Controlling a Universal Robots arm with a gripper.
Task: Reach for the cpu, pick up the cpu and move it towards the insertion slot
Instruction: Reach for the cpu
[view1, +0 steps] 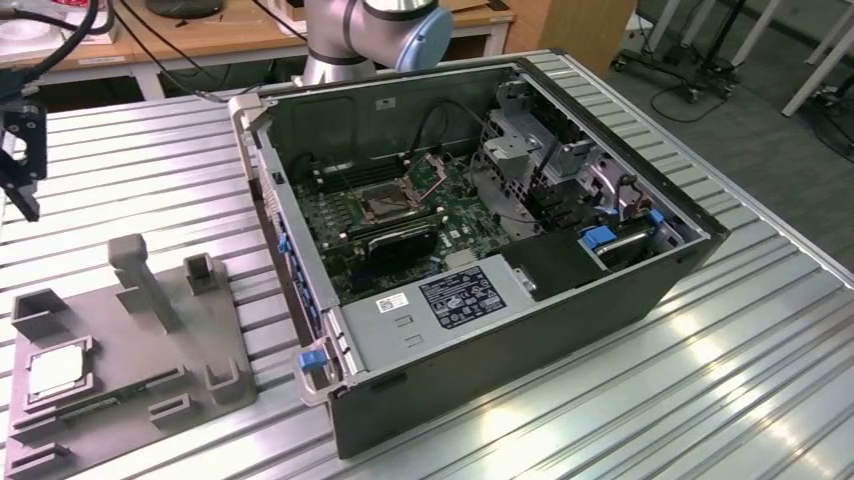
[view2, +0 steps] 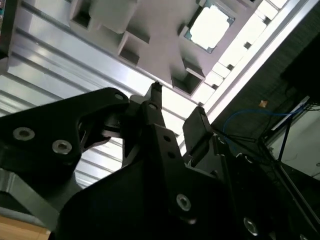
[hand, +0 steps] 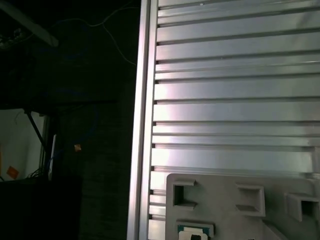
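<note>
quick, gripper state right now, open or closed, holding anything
gripper: open, holding nothing; the cpu lies on the grey holder, apart from the fingers.

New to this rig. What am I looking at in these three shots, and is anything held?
One robot arm works over a slatted metal table. The exterior view comes from a camera off the arm; both wrist views come from cameras riding on it. On the table stand an open computer case, with the insertion slot inside, and a grey fixture carrying the cpu. The end effector hovers near the fixture, apart from the cpu, open and holding nothing.
</note>
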